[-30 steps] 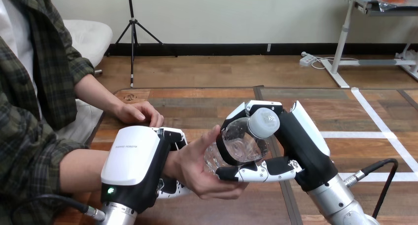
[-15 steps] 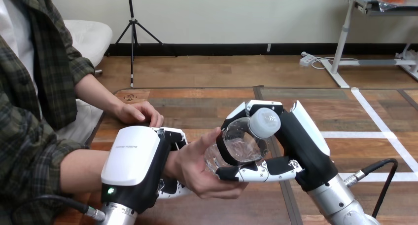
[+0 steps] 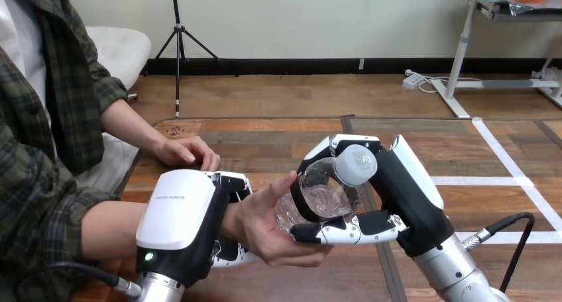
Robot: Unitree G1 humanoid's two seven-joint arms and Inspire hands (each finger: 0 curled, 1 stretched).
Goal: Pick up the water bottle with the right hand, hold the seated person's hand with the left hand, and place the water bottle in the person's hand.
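Observation:
A clear water bottle (image 3: 323,195) with a white cap lies tilted toward me in the middle of the view. My right hand (image 3: 397,196) is shut on it, fingers over the top and thumb (image 3: 344,231) below. The person's hand (image 3: 265,222) is cupped against the bottle's lower left side, palm facing it, thumb on the plastic. My left hand (image 3: 182,216) is clamped on the person's wrist, fingers curled round it beneath and at the far side.
The person's other hand (image 3: 185,151) rests flat on the wooden table (image 3: 265,136) near its far left corner. White tape lines (image 3: 504,156) cross the table's right part. A black cable (image 3: 510,229) loops beside my right forearm.

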